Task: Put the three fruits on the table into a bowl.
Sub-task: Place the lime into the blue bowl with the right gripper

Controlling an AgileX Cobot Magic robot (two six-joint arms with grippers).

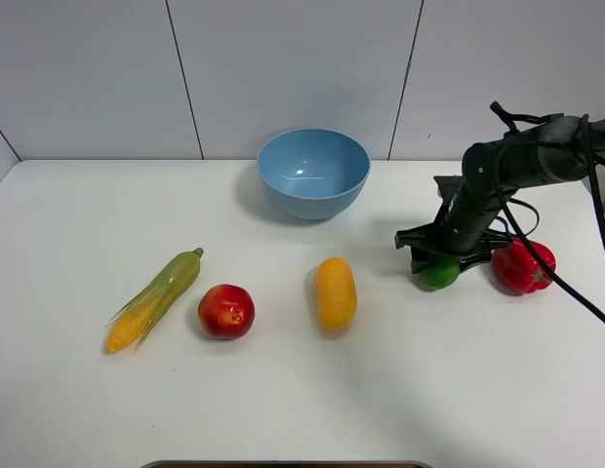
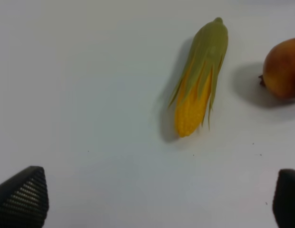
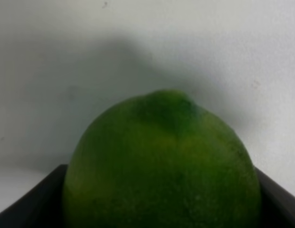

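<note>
Glossy light-blue bowl (image 1: 312, 200), smooth white table (image 1: 283, 390), finely pebbled lime (image 3: 162, 166), perhaps plastic.

- Behind my work area I see a wall (image 1: 293, 68) of pale grey-white panels, plain and matte.
- Thin dark seams (image 1: 184, 78) split the panels; they lean slightly rather than running straight up.
- The only furniture I can see is the white table (image 1: 283, 390), smooth, with rounded corners, butting against that wall.
- A dark strip (image 1: 283, 464) shows just past the table's near edge.
- Light is soft and even, and shadows on the tabletop have blurred edges.
</note>
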